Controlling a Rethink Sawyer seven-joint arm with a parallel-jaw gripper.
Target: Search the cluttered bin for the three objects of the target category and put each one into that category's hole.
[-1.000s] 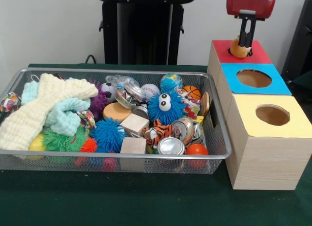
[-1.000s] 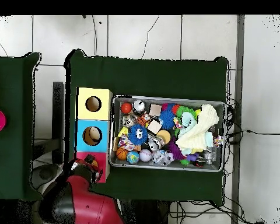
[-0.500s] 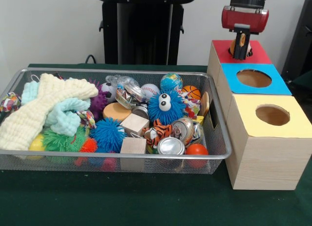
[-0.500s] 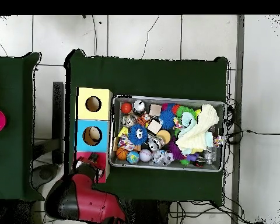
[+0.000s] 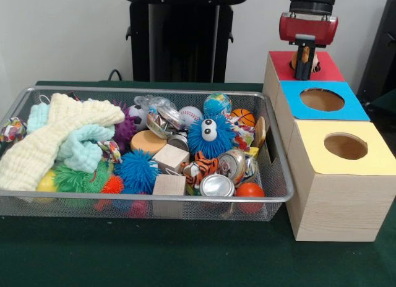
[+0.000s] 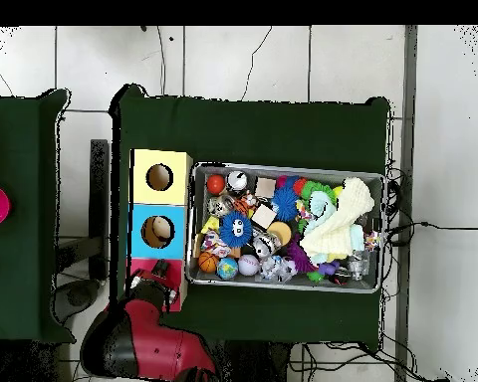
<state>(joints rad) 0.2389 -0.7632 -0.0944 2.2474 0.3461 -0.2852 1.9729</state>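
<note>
my gripper (image 5: 302, 67) hangs over the red-topped box's hole (image 5: 305, 63), jaws' state I cannot tell, tan-orange toy (image 5: 314, 62) at the hole, tiger-striped toy (image 5: 199, 166) in the bin (image 5: 148, 202)

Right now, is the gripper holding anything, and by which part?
Cannot tell. The gripper hangs over the red-topped box, with a tan-orange toy right behind its tips; contact isn't visible.

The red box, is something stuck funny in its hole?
Yes. A tan-orange toy sits in the red box's hole, partly poking above the top instead of dropped inside, right under the gripper.
</note>
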